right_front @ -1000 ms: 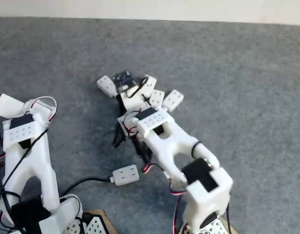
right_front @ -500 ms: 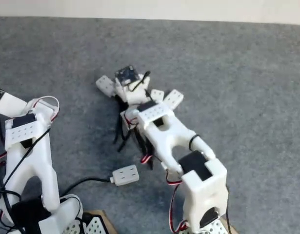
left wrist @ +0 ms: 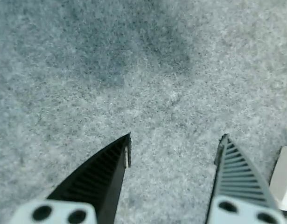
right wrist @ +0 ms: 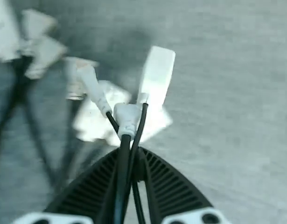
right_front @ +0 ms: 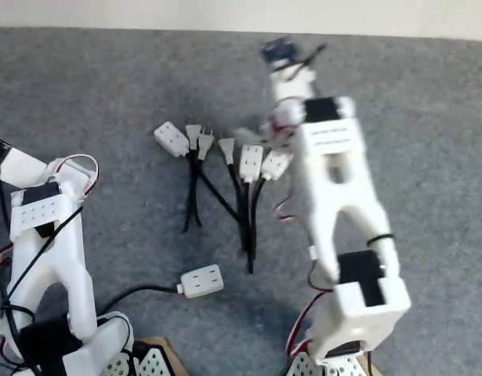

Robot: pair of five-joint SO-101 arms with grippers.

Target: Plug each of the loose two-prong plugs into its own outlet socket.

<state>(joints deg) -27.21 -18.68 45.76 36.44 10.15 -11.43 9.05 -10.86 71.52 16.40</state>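
Several white two-prong plugs [right_front: 201, 141] and white outlet sockets [right_front: 251, 160] on black cords [right_front: 244, 211] lie fanned out mid-table. My right gripper [right wrist: 134, 156] is shut on three black cords just behind a white plug [right wrist: 127, 117]. An oblong white socket [right wrist: 157, 77] hangs beyond that plug. From the high camera the right gripper [right_front: 276, 117] sits at the right end of the row, raised and blurred. My left gripper [left wrist: 176, 144] stands open over bare grey carpet, and in the high view its arm [right_front: 41, 211] is at the far left.
A separate white socket [right_front: 201, 280] on a black cable lies near the front between the arms. A white object [left wrist: 284, 177] pokes in beside one left finger. Grey carpet [right_front: 413, 157] stretches open to the right and back.
My right arm swung from over the plug cluster toward the back right, uncovering the row of plugs and sockets and tugging cords along. The left arm barely moved.
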